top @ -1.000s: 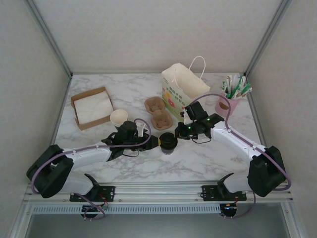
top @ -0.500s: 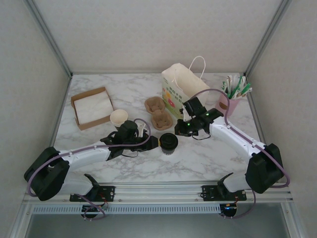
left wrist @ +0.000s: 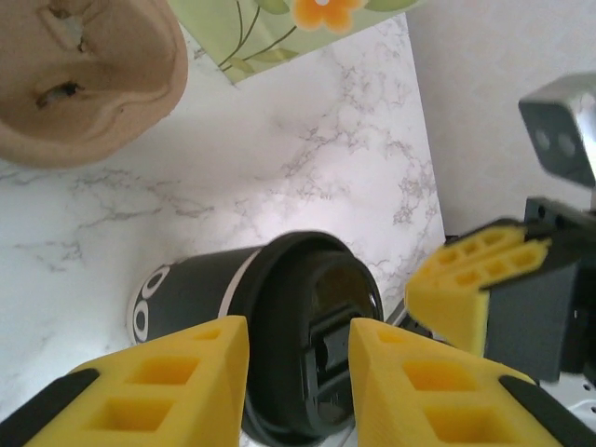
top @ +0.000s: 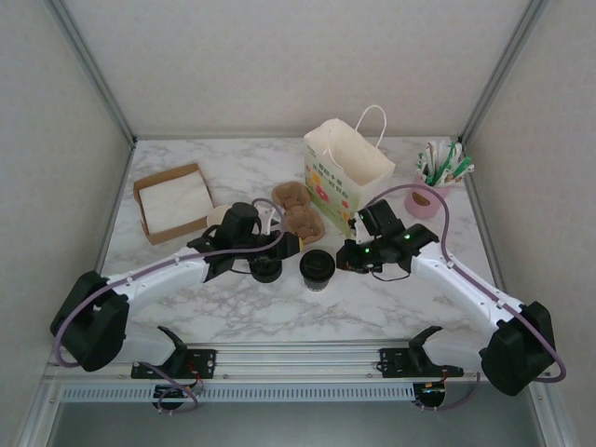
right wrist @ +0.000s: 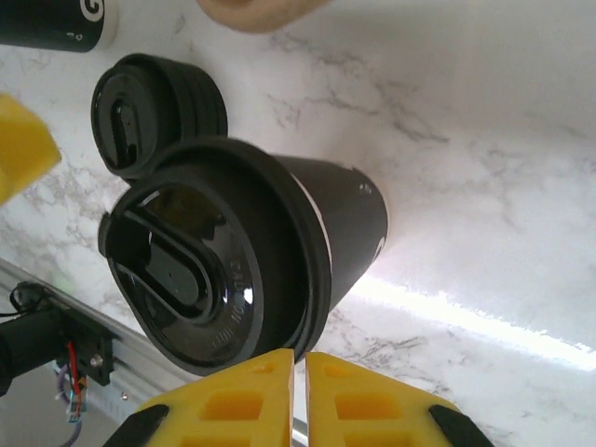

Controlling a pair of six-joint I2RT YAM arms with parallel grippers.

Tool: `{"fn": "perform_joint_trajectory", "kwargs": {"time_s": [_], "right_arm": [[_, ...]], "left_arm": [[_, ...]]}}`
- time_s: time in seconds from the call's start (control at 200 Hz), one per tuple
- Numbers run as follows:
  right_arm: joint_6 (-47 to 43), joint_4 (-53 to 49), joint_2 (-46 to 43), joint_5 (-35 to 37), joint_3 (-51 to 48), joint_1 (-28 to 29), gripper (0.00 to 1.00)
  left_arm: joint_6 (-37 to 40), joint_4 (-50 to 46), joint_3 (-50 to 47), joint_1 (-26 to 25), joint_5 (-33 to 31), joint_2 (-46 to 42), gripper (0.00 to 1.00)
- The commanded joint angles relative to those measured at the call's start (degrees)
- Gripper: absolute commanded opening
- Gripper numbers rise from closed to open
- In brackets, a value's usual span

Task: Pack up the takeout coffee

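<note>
The takeout coffee (top: 317, 268), a small black cup with a black lid on, stands upright at the table's middle. My left gripper (top: 291, 245) hovers just left of it and slightly farther back. In the left wrist view the left gripper (left wrist: 298, 368) is open, and the coffee's lid (left wrist: 312, 345) lies past its yellow fingers, untouched. My right gripper (top: 346, 257) sits close on the coffee's right. In the right wrist view the right gripper (right wrist: 300, 377) is shut with nothing in it, its tips just short of the lid rim (right wrist: 233, 251).
A stack of loose black lids (top: 265, 270) lies left of the coffee. Behind it are a brown cup carrier (top: 298, 209) and an open paper bag (top: 345, 172). A box of napkins (top: 172, 200) is at far left. A pink cup of sachets (top: 428, 196) stands at far right.
My left gripper has drawn back from the coffee toward the far side, uncovering the loose lids. My right gripper has stayed close to the coffee's right side.
</note>
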Motion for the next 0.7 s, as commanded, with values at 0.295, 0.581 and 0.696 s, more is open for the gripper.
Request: {"fn": "perform_joint_trajectory", "kwargs": {"time_s": [0.295, 0.581, 0.696], "right_arm": [[3.0, 5.1, 1.6, -4.9, -3.3, 0.8, 0.10], [1.5, 4.8, 5.5, -3.5, -0.4, 0.8, 0.10], [0.7, 3.9, 6.8, -2.7, 1.2, 0.7, 0.10]], "left_arm": [[2.8, 0.4, 2.3, 0.4, 2.9, 6.2, 0.29], [1.5, 1.7, -1.5, 0.3, 3.1, 4.8, 0.28], [0.9, 2.0, -2.5, 0.1, 3.2, 4.0, 0.28]]}}
